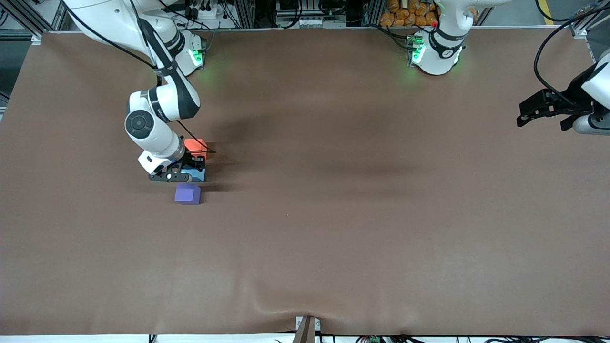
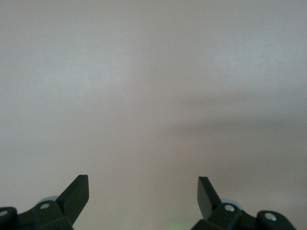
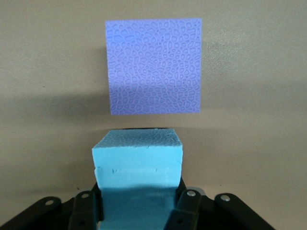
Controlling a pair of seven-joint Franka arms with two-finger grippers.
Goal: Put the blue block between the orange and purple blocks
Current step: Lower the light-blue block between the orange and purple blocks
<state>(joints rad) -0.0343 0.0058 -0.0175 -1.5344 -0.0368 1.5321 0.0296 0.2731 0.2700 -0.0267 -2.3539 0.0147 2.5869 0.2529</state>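
From the front, the right gripper (image 1: 190,170) is down at the table with its fingers clamped on the blue block (image 1: 199,174), right in the gap between the orange block (image 1: 195,144) and the purple block (image 1: 187,194), which looks like the drop-off spot, while the left gripper (image 1: 541,112) waits well away from the purple block. The left wrist view just shows its fingers (image 2: 76,195) spread wide over bare brown table (image 2: 153,86). In the right wrist view the blue block (image 3: 138,163) sits pinched between the pads, just beside the purple block (image 3: 154,65) but not touching.

We saw the left claw (image 2: 143,191) with its two dark fingers (image 2: 76,194) spread wide apart, nothing between them, hanging over a bare pale stretch of bench (image 2: 153,86), a soft shadow band crossing it
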